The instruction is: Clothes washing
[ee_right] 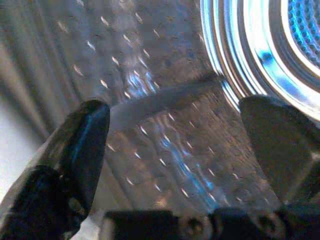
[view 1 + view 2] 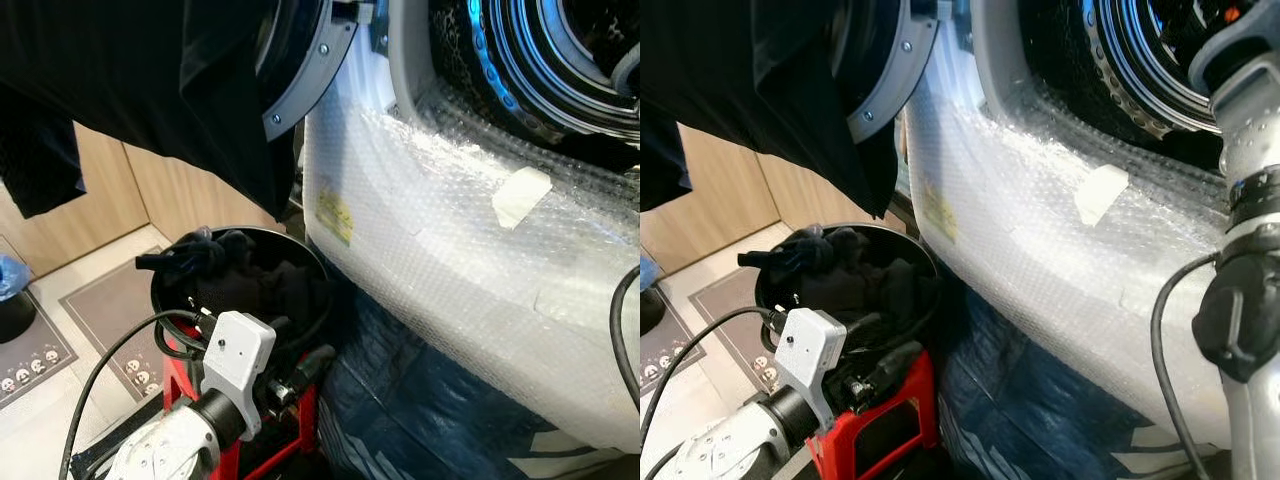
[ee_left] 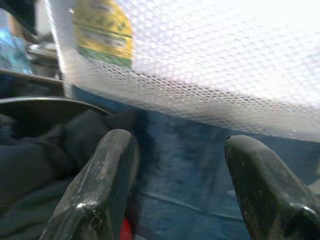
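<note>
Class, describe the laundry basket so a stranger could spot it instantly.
Find the bubble-wrapped washing machine. Left of its front, low by the floor, stands a round black basket on a red stand. It alone is heaped with dark clothes.

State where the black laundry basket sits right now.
The black basket, full of dark clothes, sits on a red stand low on the robot's left, beside the bubble-wrapped washing machine.
</note>
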`<state>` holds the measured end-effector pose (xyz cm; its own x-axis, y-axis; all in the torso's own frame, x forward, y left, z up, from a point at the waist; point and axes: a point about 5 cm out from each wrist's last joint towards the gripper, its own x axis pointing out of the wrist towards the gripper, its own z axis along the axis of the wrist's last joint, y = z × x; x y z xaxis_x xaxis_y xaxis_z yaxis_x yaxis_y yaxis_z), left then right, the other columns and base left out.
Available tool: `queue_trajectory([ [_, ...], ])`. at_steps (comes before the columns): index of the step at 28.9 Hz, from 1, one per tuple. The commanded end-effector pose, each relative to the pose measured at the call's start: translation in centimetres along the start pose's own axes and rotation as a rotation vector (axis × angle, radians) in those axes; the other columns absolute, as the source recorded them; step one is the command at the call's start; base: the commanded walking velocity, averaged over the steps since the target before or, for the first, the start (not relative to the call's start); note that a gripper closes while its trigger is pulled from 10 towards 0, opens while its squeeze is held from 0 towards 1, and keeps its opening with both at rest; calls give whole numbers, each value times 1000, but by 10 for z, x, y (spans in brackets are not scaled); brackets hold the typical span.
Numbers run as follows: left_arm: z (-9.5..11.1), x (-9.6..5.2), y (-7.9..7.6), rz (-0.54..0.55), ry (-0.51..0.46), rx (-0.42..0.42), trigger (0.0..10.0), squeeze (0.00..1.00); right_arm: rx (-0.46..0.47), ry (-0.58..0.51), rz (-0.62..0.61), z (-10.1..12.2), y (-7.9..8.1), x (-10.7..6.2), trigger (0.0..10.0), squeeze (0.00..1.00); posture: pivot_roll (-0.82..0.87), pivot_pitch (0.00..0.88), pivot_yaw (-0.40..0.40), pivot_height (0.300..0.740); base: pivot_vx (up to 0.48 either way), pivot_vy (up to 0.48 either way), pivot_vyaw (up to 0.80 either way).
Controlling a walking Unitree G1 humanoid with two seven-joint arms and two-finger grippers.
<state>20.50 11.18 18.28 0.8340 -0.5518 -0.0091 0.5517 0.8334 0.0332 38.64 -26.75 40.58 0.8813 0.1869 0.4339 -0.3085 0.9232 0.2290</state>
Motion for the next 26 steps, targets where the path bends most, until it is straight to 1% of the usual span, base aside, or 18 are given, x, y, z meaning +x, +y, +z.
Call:
queue_trajectory([
  [1,1,2,6,16,-18,23,10000,0,2,-56,30,12,-5,-7,10000,0,45,0,-95,740,0,0,0],
  [7,5,7,15,39,-50,55,10000,0,57,-96,110,2,-6,-21,10000,0,45,0,-83,740,0,0,0],
  [8,5,9,18,49,-61,69,10000,0,72,-108,151,-2,-4,-28,10000,0,46,0,-80,740,0,0,0],
  [11,6,12,25,72,-76,82,10000,0,98,-129,226,-8,2,-39,10000,0,47,0,-77,740,0,0,0],
  [12,6,13,28,85,-80,90,10000,0,112,-135,264,-11,6,-44,10000,0,46,0,-75,740,0,0,0],
  [14,7,14,31,91,-86,91,10000,0,130,-144,303,-14,12,-50,10000,0,46,0,-75,740,0,0,0],
  [15,7,15,33,95,-92,95,10000,0,158,-151,331,-16,16,-54,10000,0,46,0,-75,740,0,0,0],
  [16,8,16,36,102,-102,105,10000,0,220,-159,399,-20,26,-65,10000,0,47,0,-77,740,0,0,0],
  [19,10,18,40,115,-118,122,10000,0,297,-161,554,-29,44,-86,10000,0,43,0,-75,740,0,0,0],
  [20,10,19,42,118,-124,126,10000,0,338,-144,635,-34,52,-97,10000,0,40,0,-74,740,0,0,0],
  [21,10,19,42,118,-124,126,10000,0,338,-144,635,-34,52,-97,10000,0,40,0,-74,740,0,0,0],
  [22,10,20,43,119,-128,124,10000,0,359,-120,690,-40,59,-106,10000,0,40,0,-75,740,0,0,0],
  [23,10,20,43,120,-129,125,10000,0,364,-95,716,-44,63,-110,10000,0,39,0,-75,740,0,0,0],
  [25,10,21,43,119,-133,127,10000,0,371,-63,745,-50,67,-116,10000,0,38,0,-76,740,0,0,0],
  [26,10,21,43,119,-133,127,10000,0,371,-63,745,-50,67,-116,10000,0,38,0,-76,740,0,0,0],
])
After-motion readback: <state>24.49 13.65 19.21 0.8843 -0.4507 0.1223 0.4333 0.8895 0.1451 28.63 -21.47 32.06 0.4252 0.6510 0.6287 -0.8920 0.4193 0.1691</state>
